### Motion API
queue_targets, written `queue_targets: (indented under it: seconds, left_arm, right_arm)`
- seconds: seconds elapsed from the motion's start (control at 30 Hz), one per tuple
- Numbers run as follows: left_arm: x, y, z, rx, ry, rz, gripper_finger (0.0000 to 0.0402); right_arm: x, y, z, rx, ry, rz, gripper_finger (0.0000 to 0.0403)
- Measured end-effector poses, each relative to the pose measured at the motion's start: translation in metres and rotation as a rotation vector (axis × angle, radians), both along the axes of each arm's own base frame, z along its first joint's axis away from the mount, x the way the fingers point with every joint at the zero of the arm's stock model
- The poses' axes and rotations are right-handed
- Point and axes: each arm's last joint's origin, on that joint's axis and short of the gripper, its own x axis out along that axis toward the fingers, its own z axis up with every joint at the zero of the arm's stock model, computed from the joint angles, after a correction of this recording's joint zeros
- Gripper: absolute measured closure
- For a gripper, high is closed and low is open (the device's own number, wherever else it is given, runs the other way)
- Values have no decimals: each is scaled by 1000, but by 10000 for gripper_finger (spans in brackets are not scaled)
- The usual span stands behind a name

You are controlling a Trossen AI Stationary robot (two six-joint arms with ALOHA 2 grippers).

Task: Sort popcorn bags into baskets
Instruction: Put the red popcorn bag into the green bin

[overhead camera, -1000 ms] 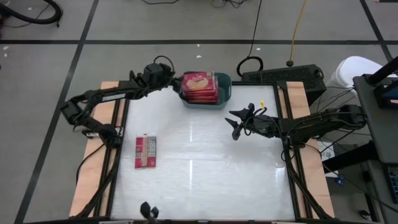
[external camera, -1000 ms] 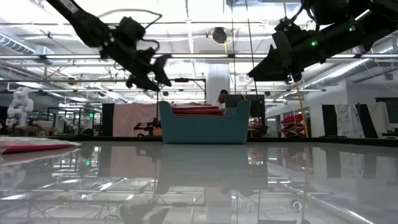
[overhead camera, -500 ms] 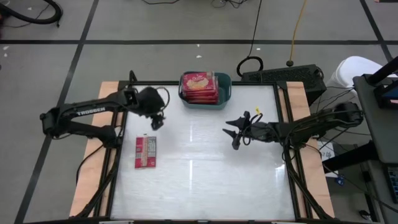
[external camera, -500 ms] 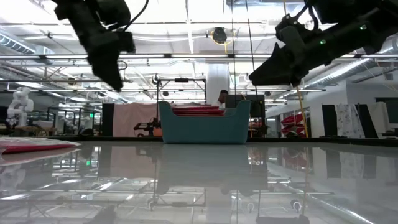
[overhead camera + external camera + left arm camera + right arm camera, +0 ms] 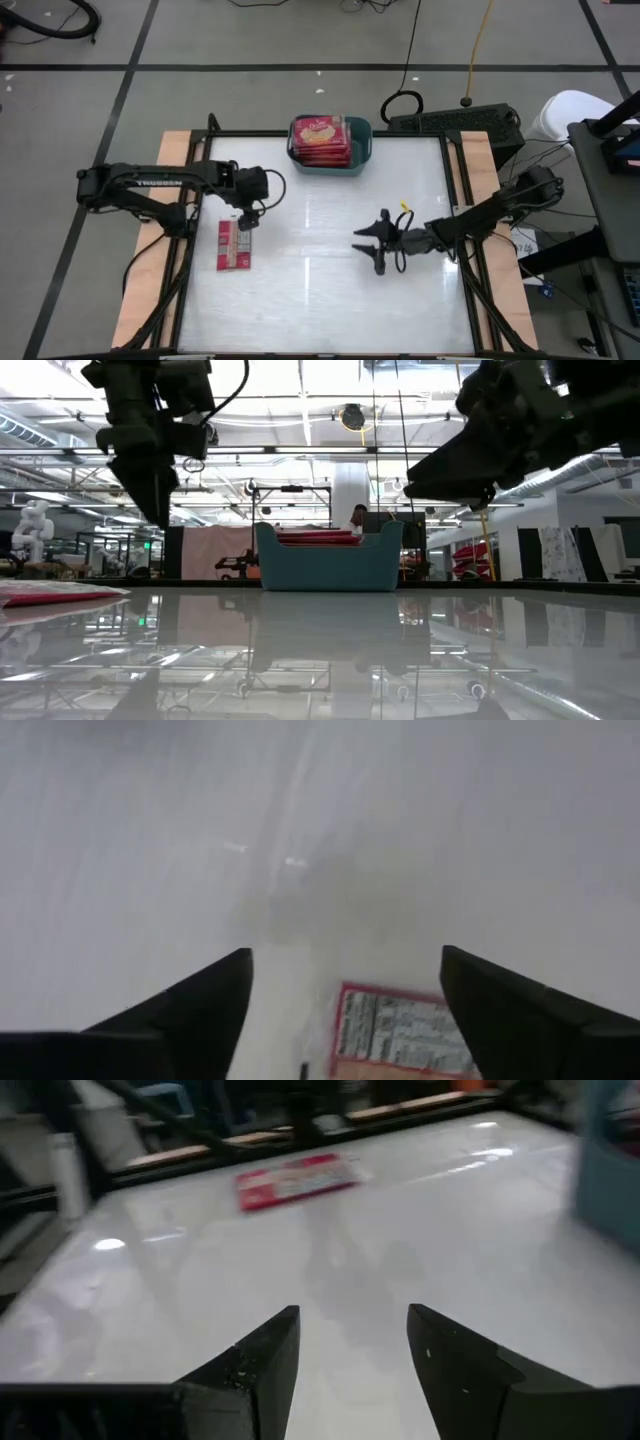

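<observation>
Overhead, both pincers, left (image 5: 247,217) and right (image 5: 372,246), hang open above the glossy white table (image 5: 320,290).

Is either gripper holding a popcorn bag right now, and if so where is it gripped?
No. Both are open and empty: the left gripper hovers above the popcorn bag on the table, the right gripper mid-table.

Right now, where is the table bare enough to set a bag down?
Bare: the near half of the table, below the right gripper, and the middle between basket and loose packet. Crowded: around that packet, where the left gripper hovers open.
</observation>
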Motion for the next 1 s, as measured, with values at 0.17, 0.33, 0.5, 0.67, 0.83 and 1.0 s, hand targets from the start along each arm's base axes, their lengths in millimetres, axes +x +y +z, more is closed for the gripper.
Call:
queue_targets:
  seconds: [0.17,0.33,0.5,0.67,0.83,1.0]
  left_arm:
    - [4,0,-11,8,85,-21,52]
    - [8,0,-21,-28,130,-48,69]
    - [9,0,-25,-38,158,-50,88]
    - [6,1,-25,-18,202,-69,65]
    - [1,4,-29,-1,237,-95,37]
    - [-8,3,-51,-63,277,-125,46]
  right_arm:
    - [0,21,-10,21,-27,38,225]
    - [-3,37,-20,47,-23,45,225]
    - [-6,49,-19,40,-32,53,225]
    - [-6,54,-17,12,-37,79,225]
    - [-6,54,-17,-11,-35,84,225]
    - [-6,53,-17,-26,-37,66,225]
